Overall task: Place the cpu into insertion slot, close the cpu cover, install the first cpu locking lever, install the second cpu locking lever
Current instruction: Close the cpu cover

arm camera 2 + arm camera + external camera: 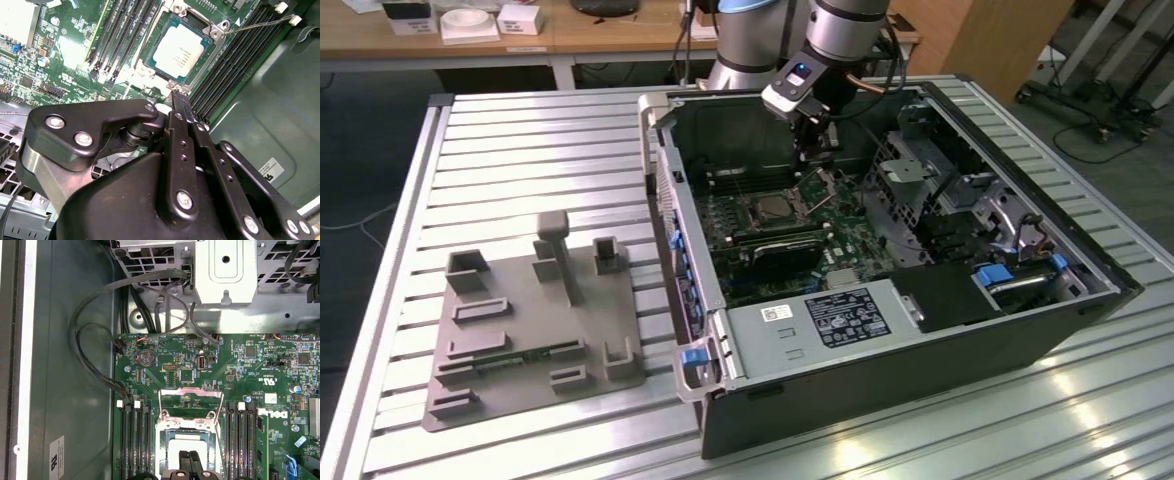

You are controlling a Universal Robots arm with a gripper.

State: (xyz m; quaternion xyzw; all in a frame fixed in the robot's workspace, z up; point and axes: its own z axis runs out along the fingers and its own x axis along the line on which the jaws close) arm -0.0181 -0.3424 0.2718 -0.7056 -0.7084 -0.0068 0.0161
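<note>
A silvery worktop (520, 140) of long ribbed metal slats fills most of the exterior view. An open black case (1014, 345) lies on its side across the frame's right half. A grey moulded tray (520, 340) with upright blocks and pockets sits at lower left, just beside the case.

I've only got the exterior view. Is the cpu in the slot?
Observer: Yes. In the second wrist view the cpu lies flat in the slot, silvery top up.
Operator: Is the cover down over it?
Observer: No. In the first wrist view the cover stands raised beyond the cpu, not down on it.
Operator: Is the gripper holding anything?
Observer: No. In the first wrist view the gripper is shut with nothing in it, over the slot's side far from the cover.
</note>
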